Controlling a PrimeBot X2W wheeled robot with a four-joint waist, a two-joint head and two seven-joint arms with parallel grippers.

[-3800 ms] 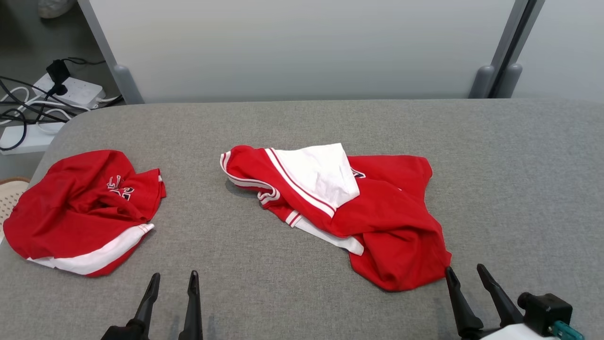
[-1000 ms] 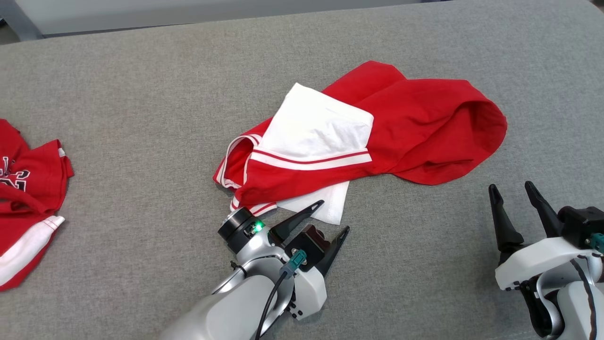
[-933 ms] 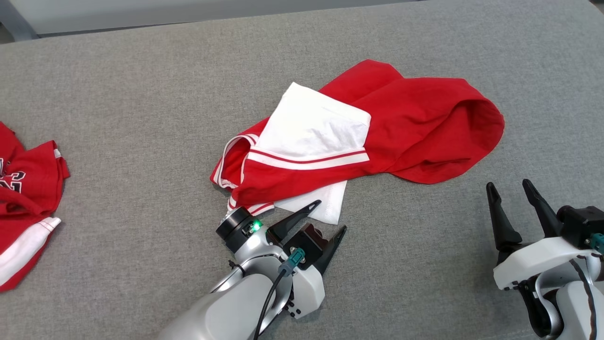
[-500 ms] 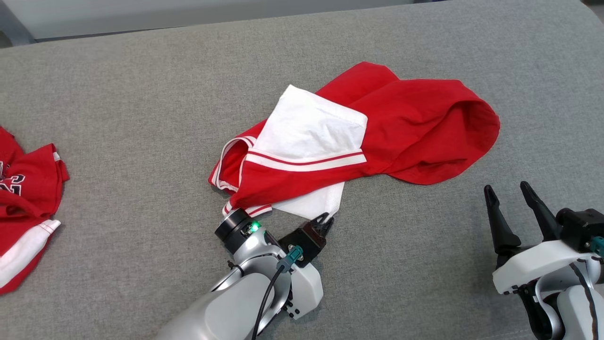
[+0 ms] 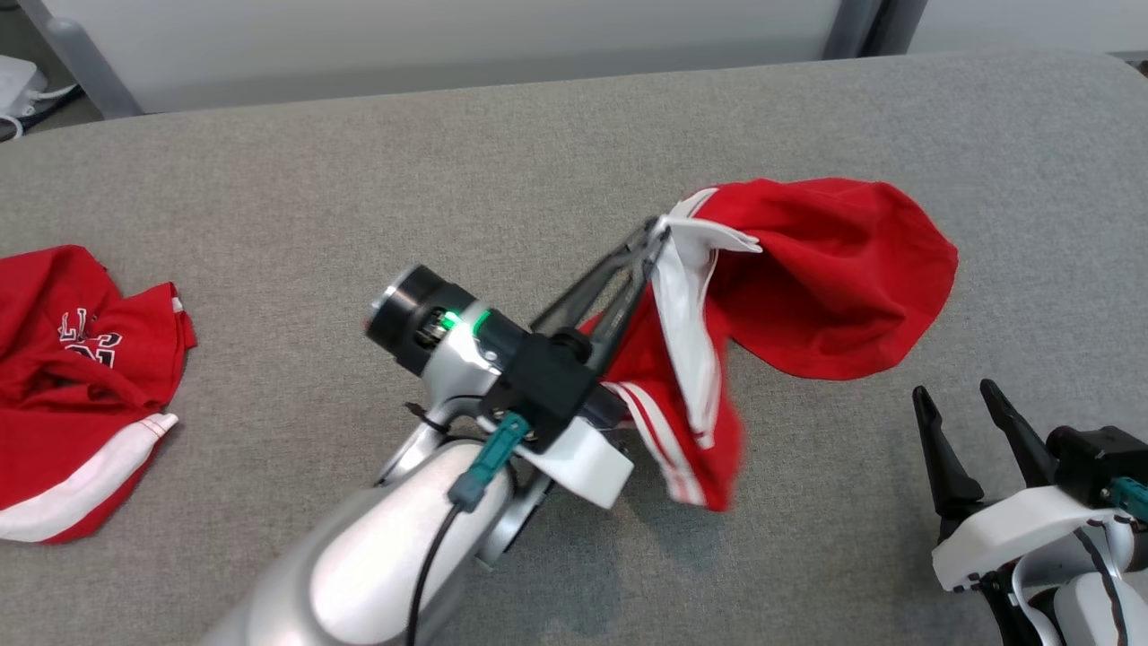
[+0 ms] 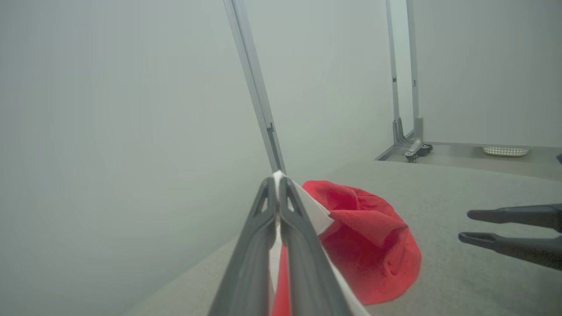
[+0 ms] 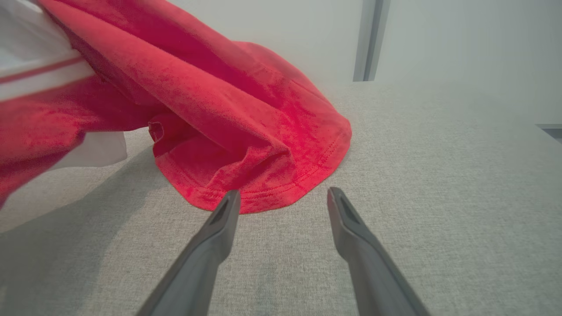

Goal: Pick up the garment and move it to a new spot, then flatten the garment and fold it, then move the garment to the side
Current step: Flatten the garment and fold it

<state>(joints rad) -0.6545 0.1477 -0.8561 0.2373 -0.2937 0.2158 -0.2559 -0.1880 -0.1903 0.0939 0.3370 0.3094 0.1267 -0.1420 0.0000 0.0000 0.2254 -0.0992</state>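
The garment (image 5: pixel 807 278) is a red jersey with white panels and stripes. My left gripper (image 5: pixel 653 240) is shut on its white edge and holds that part up off the grey surface, so red and white cloth hangs down beside the fingers while the red end still rests on the surface. In the left wrist view the closed fingers (image 6: pixel 263 219) pinch white cloth, with the red garment (image 6: pixel 373 245) beyond them. My right gripper (image 5: pixel 960 404) stands open at the lower right, apart from the cloth; its wrist view shows the red hem (image 7: pixel 263 184) just ahead of the open fingers (image 7: pixel 219 228).
A second crumpled red and white garment (image 5: pixel 81 377) lies at the far left of the grey padded table (image 5: pixel 359 179). Pale wall panels with metal posts (image 5: pixel 72 54) stand behind the table's far edge. My right gripper's fingers (image 6: pixel 509 232) appear at the right in the left wrist view.
My left gripper has shut on the garment's white edge and lifted it up and away from me, dragging the cloth into a hanging drape. The head view has also shifted. The right gripper stays open.
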